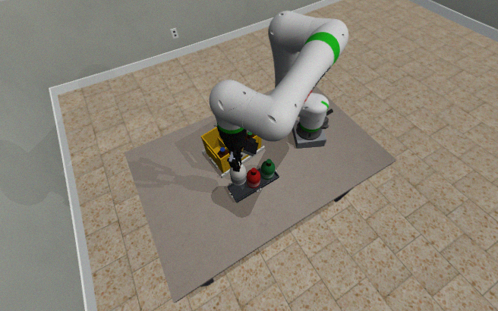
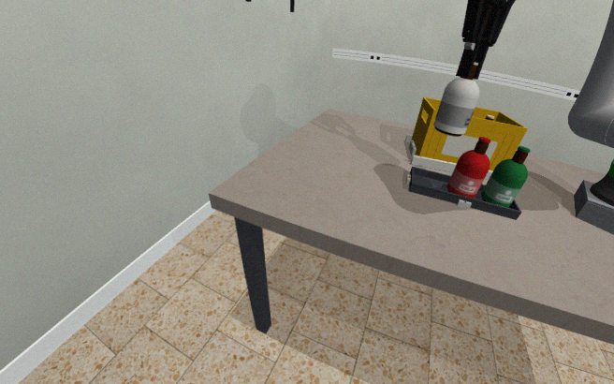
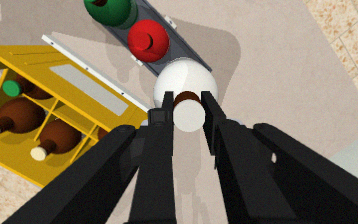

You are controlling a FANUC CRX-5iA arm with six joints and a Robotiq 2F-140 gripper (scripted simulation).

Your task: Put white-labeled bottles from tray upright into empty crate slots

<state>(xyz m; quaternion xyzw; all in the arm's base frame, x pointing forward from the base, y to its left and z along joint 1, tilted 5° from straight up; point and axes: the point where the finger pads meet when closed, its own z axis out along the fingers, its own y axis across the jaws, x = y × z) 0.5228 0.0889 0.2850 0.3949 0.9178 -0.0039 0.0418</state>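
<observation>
My gripper [image 3: 187, 104] is shut on the neck of the white bottle [image 2: 457, 109], which hangs upright in the air above the left end of the dark tray [image 2: 463, 197]. The white bottle also shows in the top view [image 1: 237, 175] and in the wrist view [image 3: 185, 86]. A red bottle [image 2: 470, 172] and a green bottle [image 2: 506, 180] stand on the tray. The yellow crate [image 2: 468, 134] stands just behind the tray; in the wrist view [image 3: 55, 112] it holds brown bottles [image 3: 55, 135], and at least one slot near the tray looks empty.
The arm's base [image 1: 310, 130] stands on the table to the right of the crate. The arm's wrist [image 1: 247, 110] hangs over the crate in the top view. The table edge [image 2: 374, 259] runs in front of the tray.
</observation>
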